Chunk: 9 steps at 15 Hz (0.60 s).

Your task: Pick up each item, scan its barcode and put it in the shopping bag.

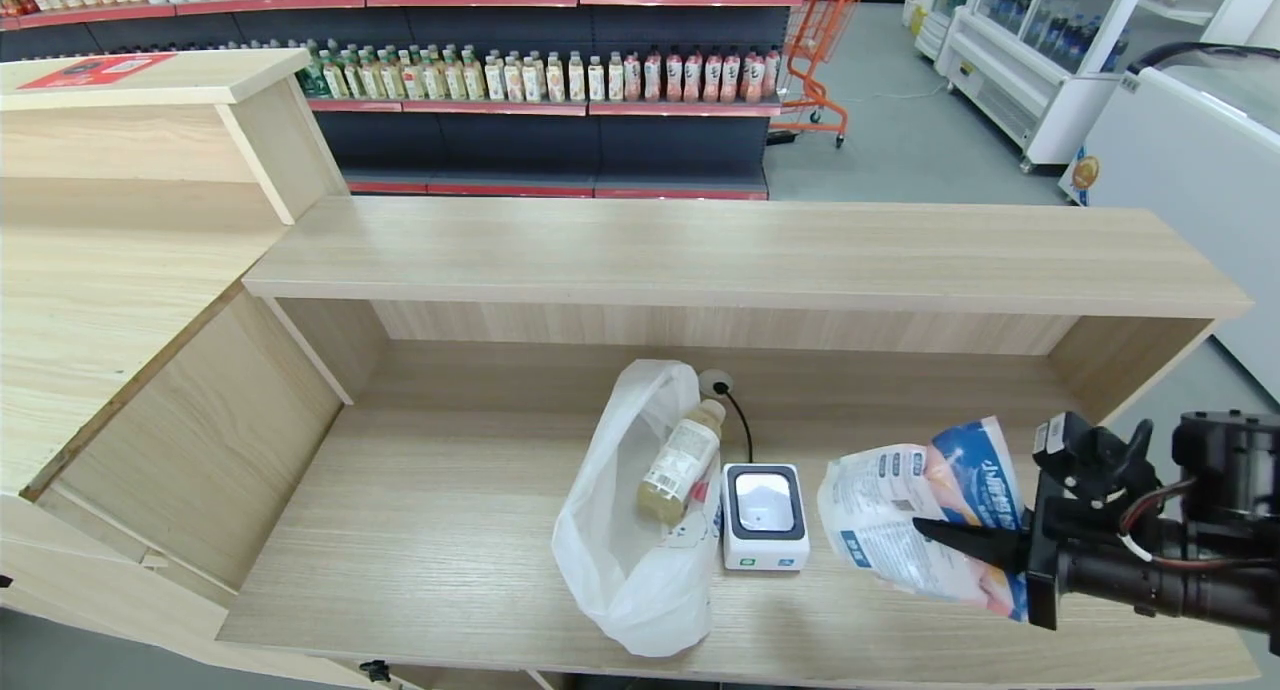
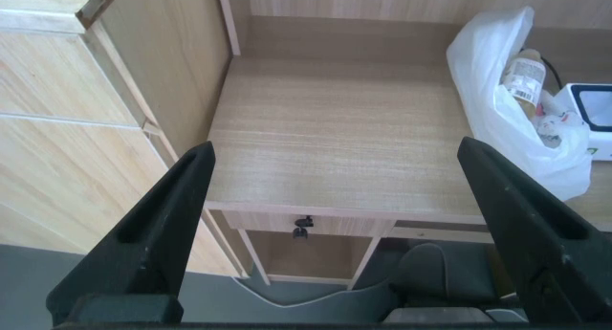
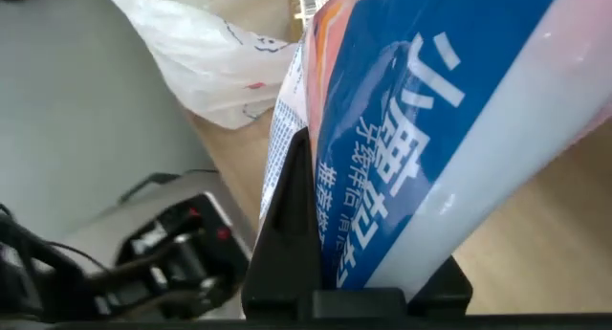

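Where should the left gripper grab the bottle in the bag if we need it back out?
Likely the upper body just under the cap, from above. The bottle lies tilted in the white shopping bag with its cap end clear of the opening, beside the scanner; lower down, plastic surrounds it.

Head cam looks forward and down from up high over the whole counter (image 1: 430, 540). Left wrist cam hangs back off its front edge, looking down across it. Right wrist cam's jammed right against the blue packet (image 3: 430, 129). All three catch the shopping bag (image 1: 620, 590)
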Motion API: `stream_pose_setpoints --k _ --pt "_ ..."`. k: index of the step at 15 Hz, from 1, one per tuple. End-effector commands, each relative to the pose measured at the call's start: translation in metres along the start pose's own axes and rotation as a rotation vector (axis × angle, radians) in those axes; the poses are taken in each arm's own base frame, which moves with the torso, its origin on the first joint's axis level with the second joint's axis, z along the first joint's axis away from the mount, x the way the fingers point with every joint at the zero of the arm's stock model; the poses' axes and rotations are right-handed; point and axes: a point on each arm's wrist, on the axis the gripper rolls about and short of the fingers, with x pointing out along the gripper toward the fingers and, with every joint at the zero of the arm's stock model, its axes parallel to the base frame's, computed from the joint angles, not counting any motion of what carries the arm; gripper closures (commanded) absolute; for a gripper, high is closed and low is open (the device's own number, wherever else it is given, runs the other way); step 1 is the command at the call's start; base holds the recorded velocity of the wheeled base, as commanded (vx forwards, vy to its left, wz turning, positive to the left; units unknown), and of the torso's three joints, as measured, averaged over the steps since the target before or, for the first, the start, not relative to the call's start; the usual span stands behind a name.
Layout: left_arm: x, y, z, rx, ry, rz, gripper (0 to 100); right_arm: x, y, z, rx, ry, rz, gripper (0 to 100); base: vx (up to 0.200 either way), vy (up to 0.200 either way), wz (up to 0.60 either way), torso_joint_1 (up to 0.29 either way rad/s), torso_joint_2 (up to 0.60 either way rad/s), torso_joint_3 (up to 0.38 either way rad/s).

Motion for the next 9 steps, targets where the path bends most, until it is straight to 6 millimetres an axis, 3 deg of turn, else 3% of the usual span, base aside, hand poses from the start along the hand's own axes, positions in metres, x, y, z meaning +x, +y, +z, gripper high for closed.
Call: stream_pose_setpoints --k 1,4,7,9 --pt "0.000 0.000 0.000 0.000 0.000 0.000 0 -0.016 0.025 0.024 0.109 -0.057 -0.073 100 0.000 0.000 0.00 0.000 0.00 0.000" --pt "0.000 0.000 0.000 0.000 0.000 0.000 0 0.002 0.029 0.055 0.256 -0.097 -0.141 100 0.000 0.200 0.00 -0.007 0.00 0.004" --pt "0.000 0.000 0.000 0.000 0.000 0.000 0 0.023 0.048 0.081 0.412 -0.063 -0.113 100 0.000 0.200 0.00 0.019 0.01 -0.001" --pt "0.000 0.000 0.000 0.000 0.000 0.000 0 0.042 0.057 0.082 0.502 -0.019 -0.122 100 0.000 0.000 0.00 0.000 0.00 0.000"
